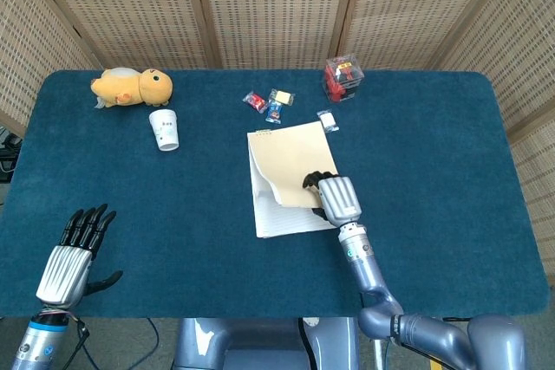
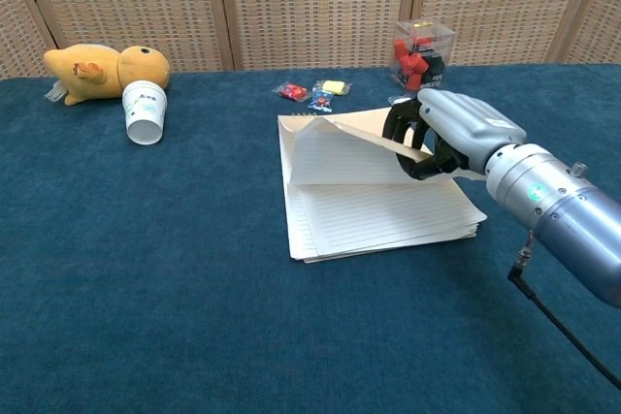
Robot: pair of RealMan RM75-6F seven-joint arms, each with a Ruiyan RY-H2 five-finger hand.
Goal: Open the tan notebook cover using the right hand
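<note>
The tan notebook cover [image 1: 290, 162] [image 2: 374, 133] is lifted off the lined pages [image 2: 378, 220] [image 1: 282, 217], hinged at the far spiral edge. My right hand [image 1: 334, 197] [image 2: 441, 133] grips the cover's right edge, fingers curled over the top and thumb beneath. The notebook lies flat at the table's middle. My left hand [image 1: 74, 249] hovers over the near left corner, fingers apart and holding nothing; it shows in the head view only.
A white paper cup [image 1: 164, 129] [image 2: 144, 111] lies on its side beside a yellow plush toy [image 1: 132, 87] [image 2: 97, 70] at far left. Wrapped candies [image 1: 269, 103] [image 2: 312, 94] and a clear box of red pieces [image 1: 343, 77] [image 2: 419, 53] lie behind the notebook.
</note>
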